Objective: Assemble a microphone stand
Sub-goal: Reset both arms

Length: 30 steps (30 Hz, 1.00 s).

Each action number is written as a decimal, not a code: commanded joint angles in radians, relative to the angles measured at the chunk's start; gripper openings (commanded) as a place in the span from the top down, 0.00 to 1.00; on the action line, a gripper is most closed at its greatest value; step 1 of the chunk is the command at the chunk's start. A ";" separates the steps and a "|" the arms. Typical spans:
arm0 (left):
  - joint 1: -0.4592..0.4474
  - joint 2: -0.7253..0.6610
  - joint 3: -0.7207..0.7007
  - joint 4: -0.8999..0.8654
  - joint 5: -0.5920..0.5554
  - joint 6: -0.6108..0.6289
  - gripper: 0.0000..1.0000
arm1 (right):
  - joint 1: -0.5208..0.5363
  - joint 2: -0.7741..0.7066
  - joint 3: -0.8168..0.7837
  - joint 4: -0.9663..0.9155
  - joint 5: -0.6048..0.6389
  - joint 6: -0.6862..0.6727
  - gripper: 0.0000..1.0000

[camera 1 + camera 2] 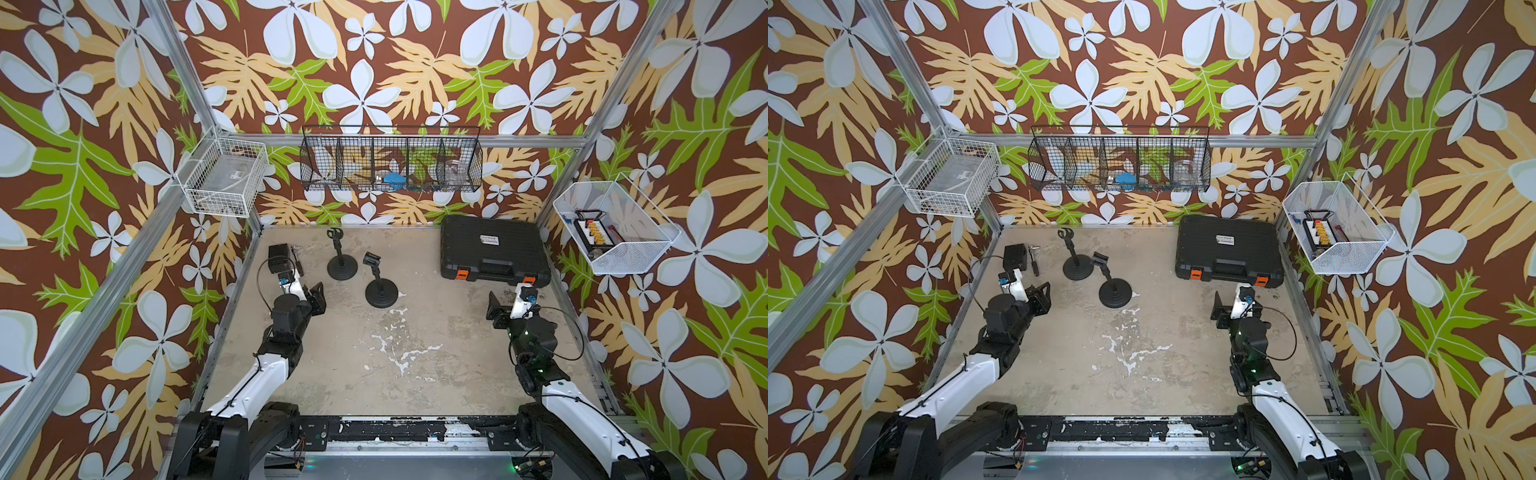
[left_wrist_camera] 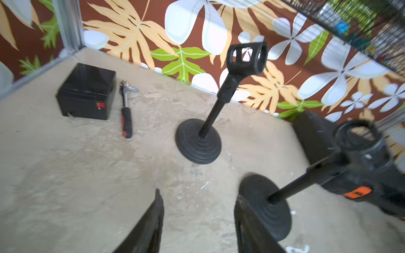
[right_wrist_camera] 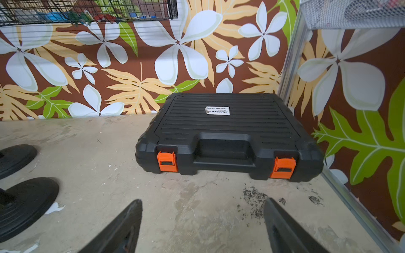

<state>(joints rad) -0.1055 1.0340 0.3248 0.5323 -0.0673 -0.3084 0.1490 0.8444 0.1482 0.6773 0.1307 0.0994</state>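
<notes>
Well to the left of the closed black case [image 1: 494, 249], two microphone stands are upright on the table [image 1: 395, 357]. The near stand [image 1: 381, 293] is the one closer to the case, a little forward of its latched front. The far stand [image 1: 341, 268] sits farther left of the case. Each shows a round base, a pole rising from the base's centre and a clip on top, so both look put together; whether the joints are tight I cannot tell. The left gripper [image 2: 198, 193] hangs farther left of the case than either stand, jaws parted and empty. In the wrist view the near stand's base appears right behind one finger, but in both top views it stands apart. The right gripper [image 3: 203, 200] hovers in front of the case's latches, spread wide, holding nothing. A small black box [image 2: 86, 92] and a ratchet [image 2: 126, 114] lie farthest left of the case. By my judgement the assembly is finished or nearly so; what may remain is parking the arms
</notes>
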 commanded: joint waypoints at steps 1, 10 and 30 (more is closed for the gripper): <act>0.003 0.013 -0.064 0.239 -0.099 0.166 0.35 | -0.002 0.038 -0.053 0.269 -0.017 -0.104 0.14; 0.044 0.219 -0.106 0.438 -0.084 0.248 0.22 | -0.030 0.309 0.017 0.335 -0.058 -0.155 0.07; 0.098 0.420 -0.162 0.742 0.089 0.259 0.00 | -0.089 0.641 0.039 0.576 -0.029 -0.093 0.07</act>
<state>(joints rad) -0.0074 1.4456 0.1532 1.2385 -0.0448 -0.0803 0.0700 1.4841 0.1680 1.2675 0.0635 -0.0269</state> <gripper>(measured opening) 0.999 0.935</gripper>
